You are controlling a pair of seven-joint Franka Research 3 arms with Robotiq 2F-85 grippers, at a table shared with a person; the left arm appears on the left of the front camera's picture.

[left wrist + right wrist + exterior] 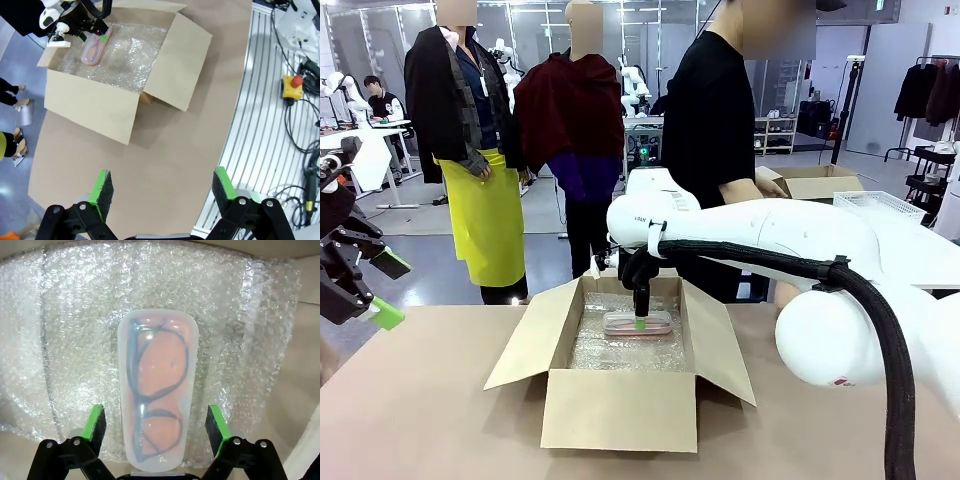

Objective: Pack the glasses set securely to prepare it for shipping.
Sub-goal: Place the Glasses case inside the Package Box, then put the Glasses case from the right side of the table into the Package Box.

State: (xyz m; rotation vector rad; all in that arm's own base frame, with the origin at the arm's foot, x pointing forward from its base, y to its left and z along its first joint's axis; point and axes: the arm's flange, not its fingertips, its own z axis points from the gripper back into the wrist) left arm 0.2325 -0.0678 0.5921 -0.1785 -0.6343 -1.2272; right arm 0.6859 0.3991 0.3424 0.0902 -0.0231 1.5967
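Your pale pink glasses case [157,390] lies flat on the bubble wrap [65,330] lining the floor of the open cardboard box [620,410], nearer the box's far wall and about midway between its side walls. Judge it light, with a stiff, smooth shell that is probably slippery, and with dark-framed glasses inside that will not take a hard squeeze. Take it across its narrow width, at the middle of the long sides. Your right gripper [156,415] is spread wide with a pad on either side of the case, touching neither side. Your left gripper [161,175] is also spread and holds nothing; it hangs over the tabletop's left edge. The count is one case, one pair of glasses, one bubble-wrap sheet and one open box here, plus a second box [815,182] at the far right corner.
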